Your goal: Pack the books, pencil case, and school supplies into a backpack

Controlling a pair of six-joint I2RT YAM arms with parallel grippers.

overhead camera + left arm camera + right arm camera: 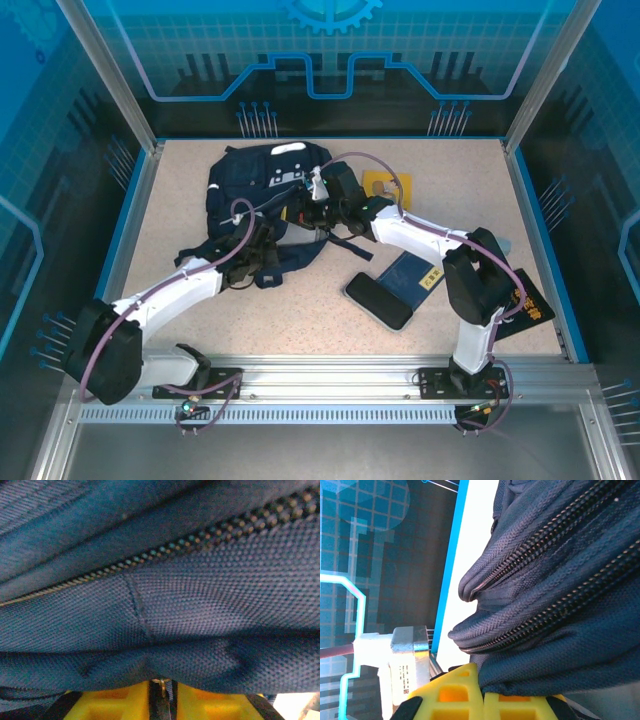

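The speckled tabletop [180, 200] carries everything. The navy backpack [262, 180] lies slumped directly under both of my grippers. My left gripper [161, 700] sits at the pack's near edge. Its yellow fingers are drawn close together, with a thin dark strip and a small metal piece pinched in the slit between them, and the fabric bulges just above. A zipper [165, 547] runs closed across the cloth beyond my left gripper. The pack's inside shows in part between my grippers.

My right gripper [483, 700] has its fingers pressed together, with a fold of the pack bunched against their tips (whether any cloth is actually caught there I cannot tell).

The dark blue book [405, 272] lies flat on the tabletop to the right of my right gripper and nearer my bases. A black flat slab [378, 301] touches its near-left edge. The yellow book [392, 184] lies just to the right of my right gripper, partly behind my arm and outside the pack.
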